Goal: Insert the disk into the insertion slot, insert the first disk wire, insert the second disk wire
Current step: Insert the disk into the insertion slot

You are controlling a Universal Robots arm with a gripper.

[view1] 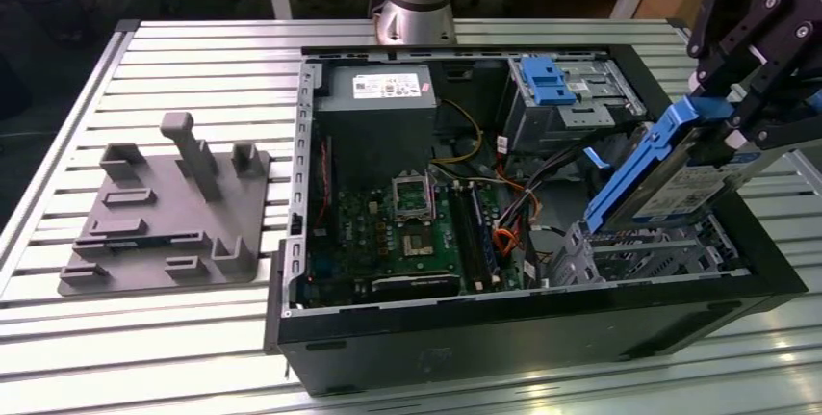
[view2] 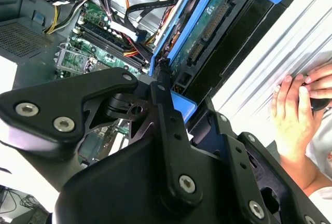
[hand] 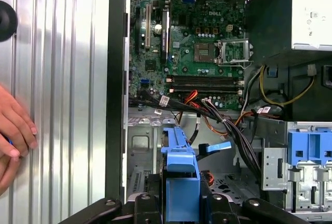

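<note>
Blue-framed disk (view1: pixel 679 176) pinched, tilted, in the black claw (view1: pixel 742 116) over the insertion slot (view1: pixel 649 253).

- A silver metal table (view1: pixel 192 338) of long parallel slats carries the scene.
- An open black computer case (view1: pixel 514 343) lies on its side on the slats, toward the exterior view's right, its interior facing up.
- A grey fixture plate (view1: pixel 167 213) with upright posts lies close beside the case, on the exterior view's left.
- The arm's silver base (view1: pixel 415 11) rises at the table's far side, behind the case.
- In the first wrist view, a person's hand (hand: pixel 13 130) rests on the slats near the case wall.
</note>
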